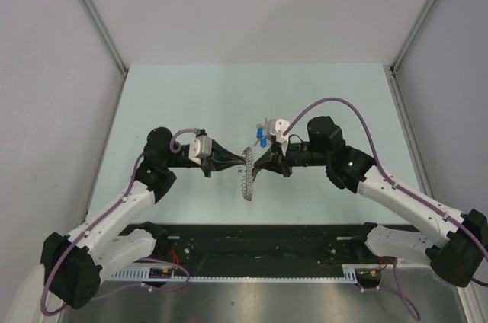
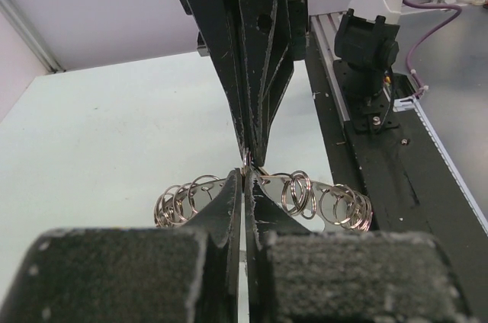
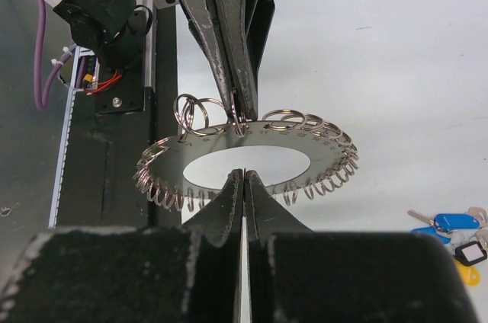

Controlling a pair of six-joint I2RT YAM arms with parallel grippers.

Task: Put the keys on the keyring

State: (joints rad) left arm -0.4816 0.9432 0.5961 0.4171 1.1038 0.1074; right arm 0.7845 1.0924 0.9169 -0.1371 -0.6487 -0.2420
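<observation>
Silvery keyring (image 3: 324,157) pinched at the rim by left claw (image 2: 245,178), right claw (image 3: 244,175) close by; keys (image 3: 450,225) lie apart.

The right pincer (image 3: 244,177) is close by and the left pincer (image 3: 238,110) pinches the rim of the keyring (image 3: 324,157); the keys (image 3: 448,223) lie well apart.

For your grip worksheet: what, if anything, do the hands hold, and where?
The left hand pinches the keyring by its rim, with the right hand close by.
</observation>
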